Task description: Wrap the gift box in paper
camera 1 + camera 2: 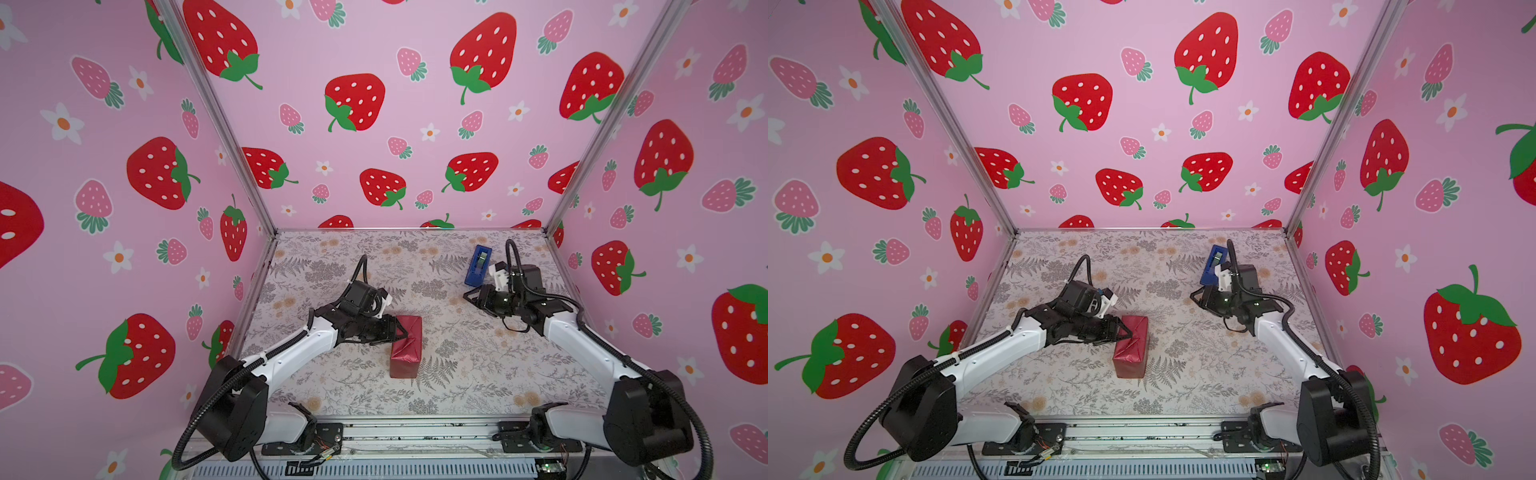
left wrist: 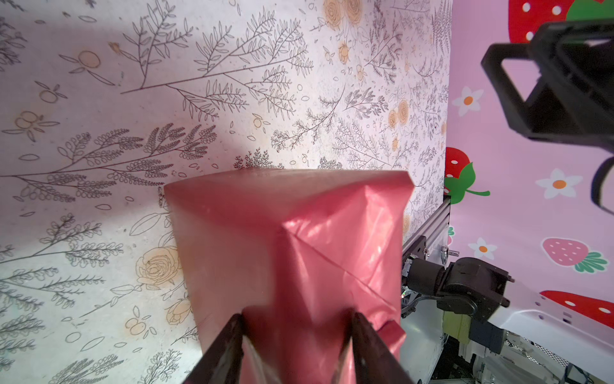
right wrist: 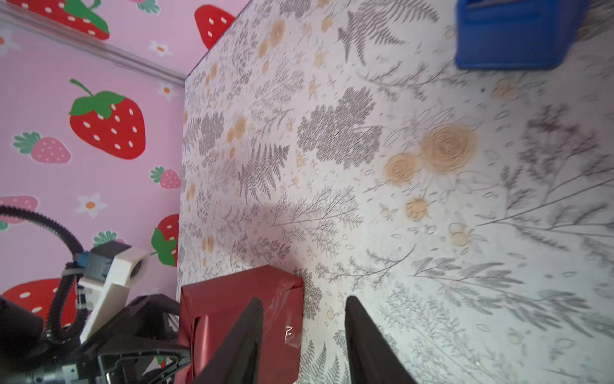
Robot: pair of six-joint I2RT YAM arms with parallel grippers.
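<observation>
You have pink walls (image 1: 374,50) printed with red strawberries and white flowers on three sides, meeting at silver metal posts (image 1: 218,112) that run up toward the upper corners. Lower centre, the bench (image 1: 478,374) wears a pale cover of grey ferns and tan roses, evenly lit.

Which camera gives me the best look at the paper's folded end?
Left wrist: the paper is close up, diagonal folds sharp, its end between the fingers of the left end effector. Both top views show it whole but small, the fold faint. Right wrist shows only another face, with clear tape.
</observation>
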